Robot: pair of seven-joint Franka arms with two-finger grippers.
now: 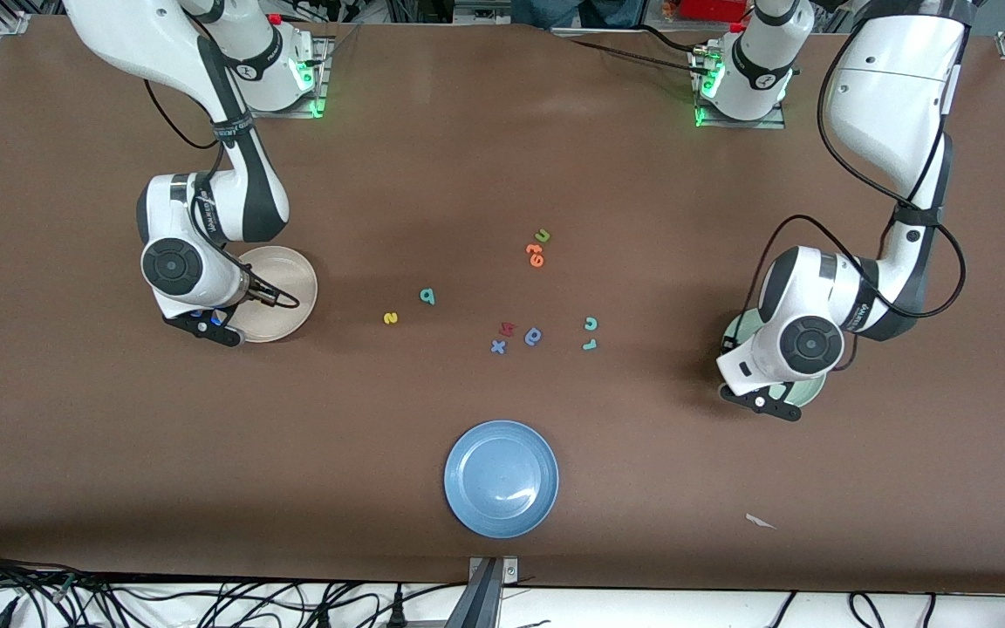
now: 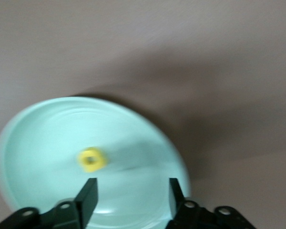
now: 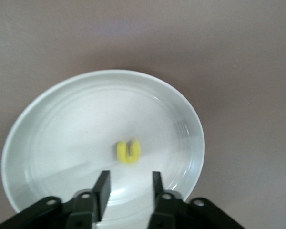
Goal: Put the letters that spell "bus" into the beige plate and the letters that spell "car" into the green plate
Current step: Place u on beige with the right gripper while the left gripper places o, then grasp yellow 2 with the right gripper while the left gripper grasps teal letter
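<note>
Left tool (image 2: 131, 195) hangs spread over the green plate (image 2: 33, 129), yellow a (image 2: 92, 159) inside. Right tool (image 3: 128, 188), spread over the beige plate (image 3: 62, 109), has u (image 3: 128, 151) inside. Lifting carelessly might nudge either light letter out.

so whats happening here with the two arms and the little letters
Two arms are sorting foam letters into plates. The left gripper hangs open over the green plate, where the yellow "a" lies. The right gripper is open over the beige plate, which holds the yellow "u". The teal "b", yellow "s", teal "c" and teal "r" are on the table.
</note>
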